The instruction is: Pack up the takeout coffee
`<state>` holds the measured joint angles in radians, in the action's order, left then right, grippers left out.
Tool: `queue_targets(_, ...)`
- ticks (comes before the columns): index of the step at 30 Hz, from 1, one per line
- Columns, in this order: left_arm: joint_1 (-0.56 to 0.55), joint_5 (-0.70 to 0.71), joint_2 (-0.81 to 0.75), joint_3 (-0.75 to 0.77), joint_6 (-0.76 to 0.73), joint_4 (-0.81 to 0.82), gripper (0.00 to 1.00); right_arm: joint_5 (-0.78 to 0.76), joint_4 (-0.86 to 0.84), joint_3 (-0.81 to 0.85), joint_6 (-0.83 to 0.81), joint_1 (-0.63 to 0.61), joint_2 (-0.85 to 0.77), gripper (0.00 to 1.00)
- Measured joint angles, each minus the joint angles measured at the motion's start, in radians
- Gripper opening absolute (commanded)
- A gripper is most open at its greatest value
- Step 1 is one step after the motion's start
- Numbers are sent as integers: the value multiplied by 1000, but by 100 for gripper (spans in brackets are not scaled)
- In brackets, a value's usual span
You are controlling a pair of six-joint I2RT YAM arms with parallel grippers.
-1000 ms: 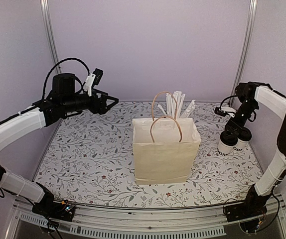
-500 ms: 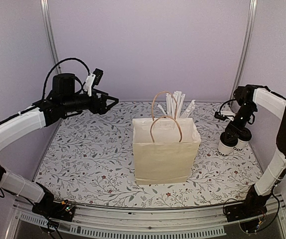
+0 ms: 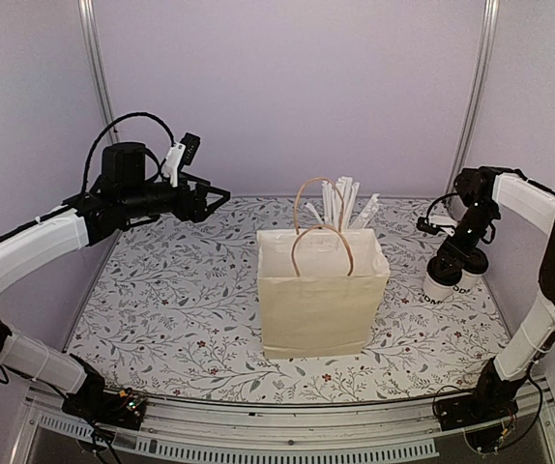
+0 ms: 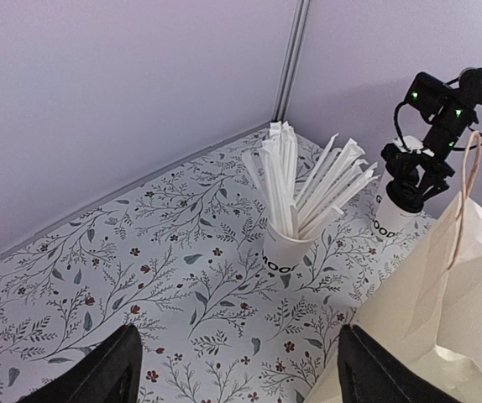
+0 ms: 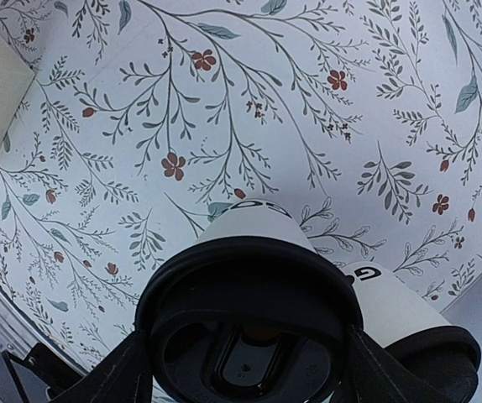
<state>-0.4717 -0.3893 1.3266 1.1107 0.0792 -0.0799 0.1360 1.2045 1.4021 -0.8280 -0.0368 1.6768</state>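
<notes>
Straw cup (image 4: 281, 256): dark block letters "OOD" on side, start of word curved out of view. Takeout coffee cup (image 5: 254, 220): lettering low on side, too foreshortened to read. Second lidded cup (image 5: 392, 306) just beside it: single letter, looks like "G" (top view gives only "OM", "OD" fragments on this pair).

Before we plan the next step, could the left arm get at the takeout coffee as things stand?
Probably not: the left gripper hangs far left, the paper bag stands between, and the right gripper straddles the takeout coffee.
</notes>
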Motion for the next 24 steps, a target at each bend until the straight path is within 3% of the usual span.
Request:
queue_targets(11,1,-8,3,0,0,0,82,-13,-22,-22,1,-3,-14,80)
queue_targets(24,1,-15,3,0,0,0,82,-26,-11,-32,5,-8,-29,57)
